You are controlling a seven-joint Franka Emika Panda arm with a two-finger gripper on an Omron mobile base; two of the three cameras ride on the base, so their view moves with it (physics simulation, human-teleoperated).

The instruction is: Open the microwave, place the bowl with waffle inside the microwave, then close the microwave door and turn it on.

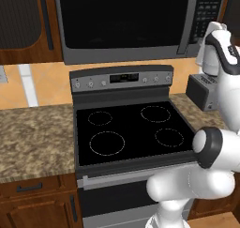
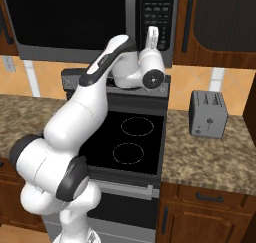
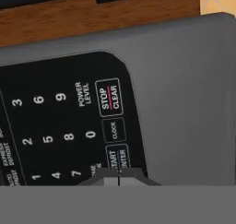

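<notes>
Fingertips (image 3: 119, 177) pressed together, nothing pinched, sitting right at the lower edge of the START/ENTER key (image 3: 118, 158) on the button panel (image 3: 64, 126). Hand view is rolled, so the key labels read sideways; STOP/CLEAR (image 3: 109, 97) and CLOCK (image 3: 114, 130) lie further ahead along the same column, and the number keys run off to one side.

My hand (image 2: 152, 37) is up at the right end of the microwave (image 1: 126, 23), pointed straight into the panel. Microwave door (image 1: 122, 16) looks shut, with its bar handle (image 1: 186, 23) just left of the panel. Glass is too dark to make out the bowl or waffle inside; my guess is they're in there, since stove (image 1: 131, 128) and table (image 1: 33, 138) don't carry them.

Key relation: START key is dead ahead of the closed tips, touching or nearly so; can't tell which. Push axis is straight into the panel face, no sideways shift needed. Drift further up the column risks hitting CLOCK or STOP/CLEAR instead.

Toaster (image 2: 208, 114) sits well below and to the right, clear of the arm.
</notes>
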